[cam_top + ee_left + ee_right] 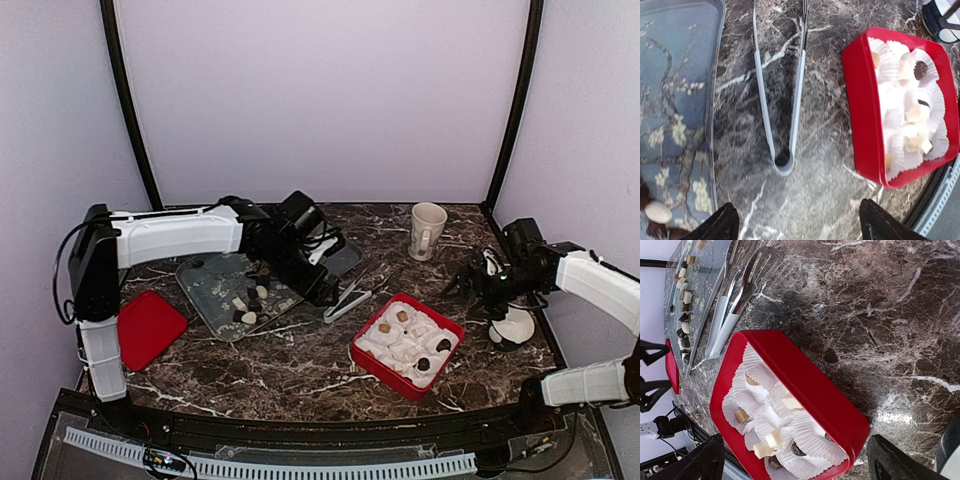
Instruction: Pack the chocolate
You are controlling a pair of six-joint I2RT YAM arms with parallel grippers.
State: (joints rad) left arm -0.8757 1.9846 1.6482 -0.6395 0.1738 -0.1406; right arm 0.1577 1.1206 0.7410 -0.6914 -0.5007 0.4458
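Small dark, tan and cream chocolate pieces (248,303) lie on a grey floral tray (205,280) at the left. Others sit in white paper cups in a red box (372,360), among them a cream one (914,114) and a tan one (741,415). My left gripper (325,290) is open and empty, hovering over the table just short of the bend of the metal tongs (780,100), between the tray (675,100) and the box (865,115). My right gripper (465,283) is open and empty, right of the box (805,380).
A cream mug (427,230) stands at the back right. A red lid (148,327) lies left of the tray. The tongs (347,300) lie between tray and box. A white and black object (512,325) sits under the right arm.
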